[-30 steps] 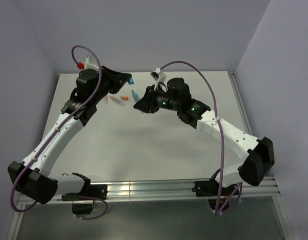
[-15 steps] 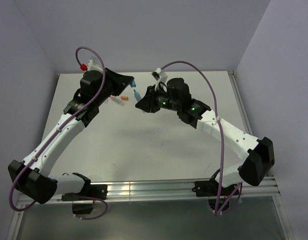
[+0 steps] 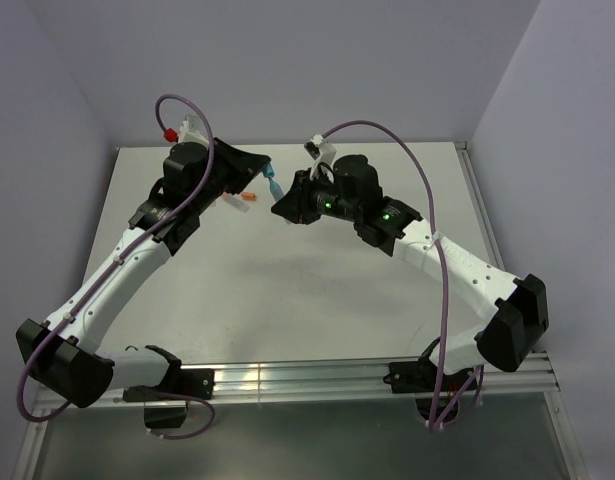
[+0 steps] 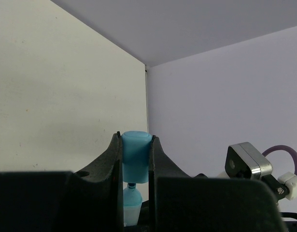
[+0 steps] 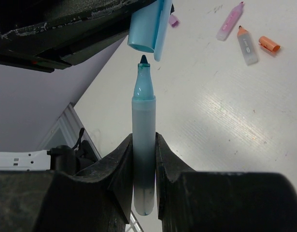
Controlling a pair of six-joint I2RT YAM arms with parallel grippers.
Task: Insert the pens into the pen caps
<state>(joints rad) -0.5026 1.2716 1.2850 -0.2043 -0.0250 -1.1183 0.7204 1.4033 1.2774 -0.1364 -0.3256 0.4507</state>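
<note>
My left gripper [image 3: 264, 172] is shut on the light blue pen cap [image 4: 135, 157], with the cap's open end facing the pen. My right gripper [image 3: 278, 204] is shut on the light blue pen [image 5: 144, 140] and holds it above the table. In the right wrist view the pen's dark tip sits just below the cap's [image 5: 146, 26] mouth, with a small gap between them. On the table beyond lie the pink pen [image 5: 229, 21], the clear-orange pen [image 5: 247, 46], the orange cap [image 5: 269, 45] and the pink cap [image 5: 173, 20].
Both arms meet over the far middle of the white table [image 3: 317, 290]. The loose pens and the orange cap [image 3: 249, 199] lie just below the left gripper. Purple walls close in the back and sides, and a metal rail [image 3: 287, 380] runs along the near edge.
My left gripper has moved right with the blue cap, closing on the pen tip. The right gripper has stayed almost still with the pen.
</note>
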